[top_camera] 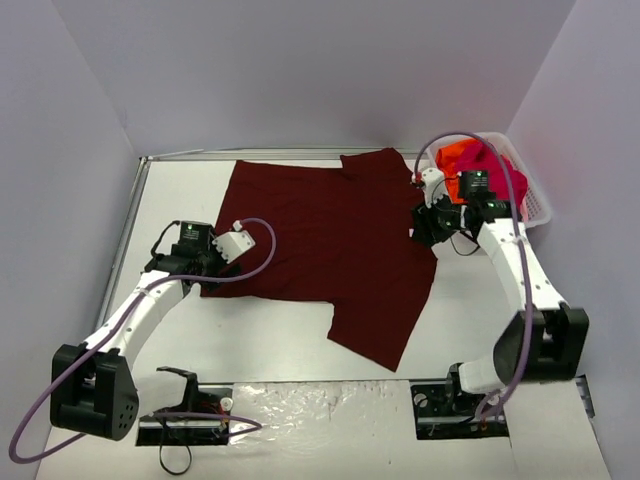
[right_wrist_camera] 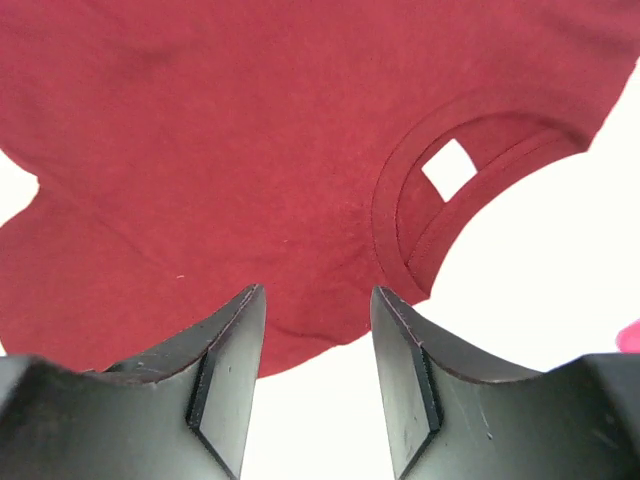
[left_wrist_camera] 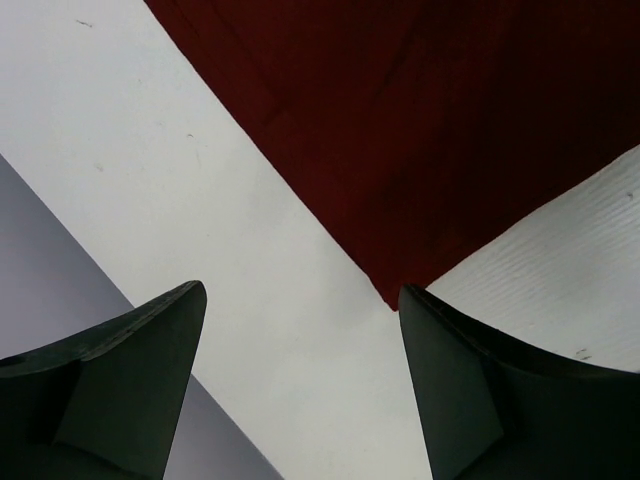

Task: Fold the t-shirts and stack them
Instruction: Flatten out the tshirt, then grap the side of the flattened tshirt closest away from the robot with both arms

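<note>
White bench carries a flat maroon shirt; left tool gapes wide by its corner; right tool parted, empty, near collar.

white table, white lattice basket far right

The large t-shirt is plain dark maroon, its neck label white. In the white lattice basket lie an orange t-shirt and a bright pink t-shirt. The counter is plain white.
</note>
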### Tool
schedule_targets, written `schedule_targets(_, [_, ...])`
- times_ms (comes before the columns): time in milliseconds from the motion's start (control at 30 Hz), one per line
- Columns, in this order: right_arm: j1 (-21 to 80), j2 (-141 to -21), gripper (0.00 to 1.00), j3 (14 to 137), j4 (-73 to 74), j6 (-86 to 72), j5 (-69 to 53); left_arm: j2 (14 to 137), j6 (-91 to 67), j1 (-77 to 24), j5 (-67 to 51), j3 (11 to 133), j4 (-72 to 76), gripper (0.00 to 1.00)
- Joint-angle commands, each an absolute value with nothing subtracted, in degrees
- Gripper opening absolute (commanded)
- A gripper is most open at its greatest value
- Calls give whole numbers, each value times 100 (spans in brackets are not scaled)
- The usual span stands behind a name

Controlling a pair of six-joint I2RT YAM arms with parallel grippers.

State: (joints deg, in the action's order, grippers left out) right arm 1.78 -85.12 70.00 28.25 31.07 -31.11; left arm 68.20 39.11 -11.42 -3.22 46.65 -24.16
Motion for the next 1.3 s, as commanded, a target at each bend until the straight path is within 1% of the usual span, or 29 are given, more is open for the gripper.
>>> schedule_targets(0, [132, -7859, 43, 6610, 3182, 3023, -3340, 6724, 4877, -1160, -361, 4440, -2470, 76])
schedule_targets(100, [71, -7708, 46, 6312, 3086, 3015, -3314, 6750, 5202, -1151, -325, 4211, -2312, 74])
schedule_targets(233, [26, -7883, 47, 5986, 2830, 2918, -3270, 6785, 5431, -1151, -544, 4061, -2425, 70])
schedule_targets(300, [26, -8067, 47, 5976, 2821, 2900, -3217, 6794, 5519, -1160, -606, 3999, -2452, 68])
schedule_targets(433, [26, -8183, 47, 5977, 2821, 2900, -3252, 6855, 5695, -1160, -545, 3763, -2277, 68])
schedule_targets(500, [-131, -8174, 48, 5968, 2813, 2900, -3269, 6951, 5739, -1160, -536, 3683, -2137, 67])
schedule_targets(600, [-184, -8165, 48, 5933, 2804, 2909, -3261, 7171, 5810, -1160, -510, 3647, -2118, 61])
schedule_targets(633, [-193, -8182, 48, 5924, 2804, 2909, -3252, 7224, 5801, -1160, -510, 3665, -2144, 58])
schedule_targets(733, [-220, -8200, 48, 5898, 2786, 2918, -3226, 7374, 5818, -1160, -554, 3700, -2232, 50])
schedule_targets(833, [-220, -8218, 48, 5897, 2795, 2918, -3243, 7453, 5827, -1169, -528, 3665, -2128, 46])
schedule_targets(867, [-211, -8218, 48, 5897, 2795, 2918, -3243, 7497, 5827, -1169, -466, 3622, -2023, 43])
schedule_targets(900, [-220, -8218, 48, 5897, 2795, 2918, -3243, 7532, 5836, -1169, -475, 3621, -2004, 37])
schedule_targets(933, [-220, -8200, 48, 5897, 2795, 2918, -3252, 7619, 5836, -1169, -466, 3647, -2021, 17])
schedule_targets(967, [-220, -8209, 48, 5897, 2804, 2918, -3252, 7672, 5819, -1169, -466, 3665, -2030, 5])
schedule_targets(1000, [-220, -8218, 48, 5897, 2795, 2918, -3243, 7716, 5784, -1169, -483, 3691, -2065, 3])
schedule_targets(1067, [-211, -8279, 48, 5915, 2795, 2918, -3191, 7778, 5748, -1169, -544, 3735, -2162, 2])
schedule_targets(1133, [-202, -8489, 45, 5941, 2812, 2927, -3103, 7761, 5634, -1160, -606, 3753, -2241, 2])
schedule_targets(1167, [-185, -8586, 35, 5985, 2830, 2918, -3050, 7709, 5590, -1160, -641, 3753, -2250, 2])
schedule_targets(1233, [-158, -8901, 22, 6064, 2917, 2988, -2857, 7621, 5476, -1169, -712, 3744, -2294, 3])
schedule_targets(1267, [-158, -9016, 3, 6108, 2953, 3014, -2787, 7533, 5432, -1169, -721, 3744, -2303, 2])
